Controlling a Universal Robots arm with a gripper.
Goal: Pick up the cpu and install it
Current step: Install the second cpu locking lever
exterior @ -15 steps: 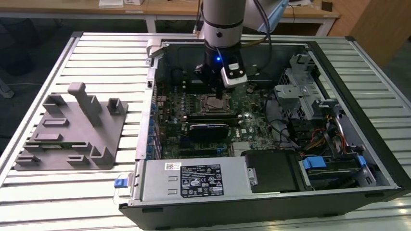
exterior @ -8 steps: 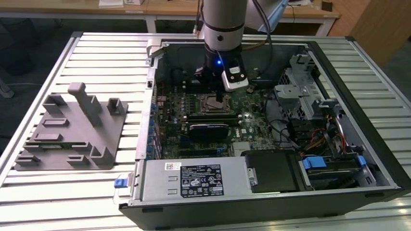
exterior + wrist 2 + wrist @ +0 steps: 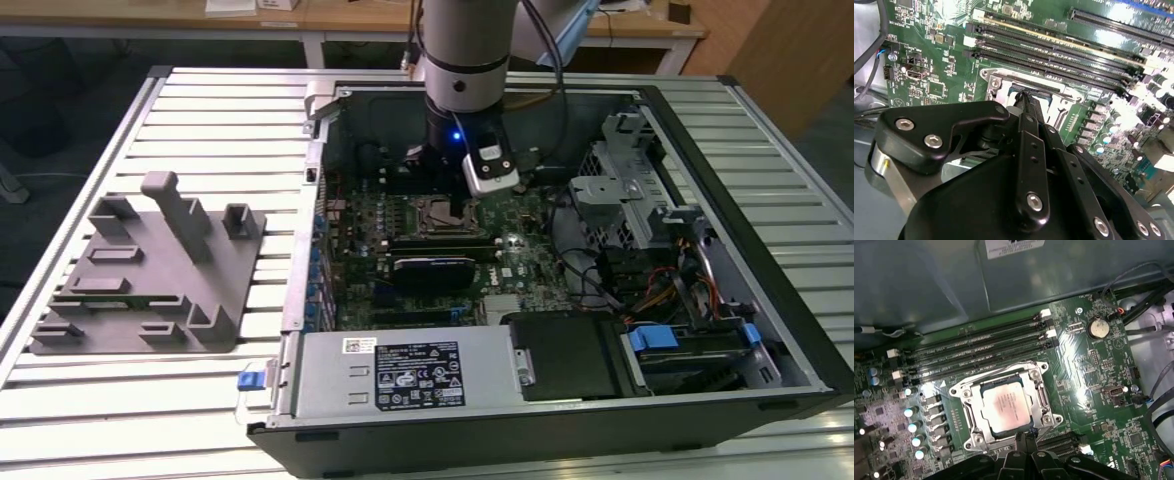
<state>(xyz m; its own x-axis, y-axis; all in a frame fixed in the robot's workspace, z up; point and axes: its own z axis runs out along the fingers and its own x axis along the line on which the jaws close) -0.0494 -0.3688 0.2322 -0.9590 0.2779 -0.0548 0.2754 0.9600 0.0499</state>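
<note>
The cpu (image 3: 1005, 407), a flat square chip with a silvery top, lies flat in the motherboard socket, ringed by the metal socket frame (image 3: 968, 391). My gripper (image 3: 1022, 438) hovers just above the socket's edge, its black fingers pressed together and holding nothing. In the second wrist view the fingertips (image 3: 1027, 98) point down at the socket frame (image 3: 998, 83). In the exterior view the gripper (image 3: 451, 204) hangs inside the open computer case over the socket (image 3: 433, 212).
Memory slots (image 3: 979, 347) run beside the socket, and a row of capacitors (image 3: 913, 427) stands on another side. A grey plastic fixture tray (image 3: 147, 270) sits on the slatted table at the exterior view's left. The case walls, drive cage (image 3: 627, 190) and cables (image 3: 667, 290) crowd the exterior view's right.
</note>
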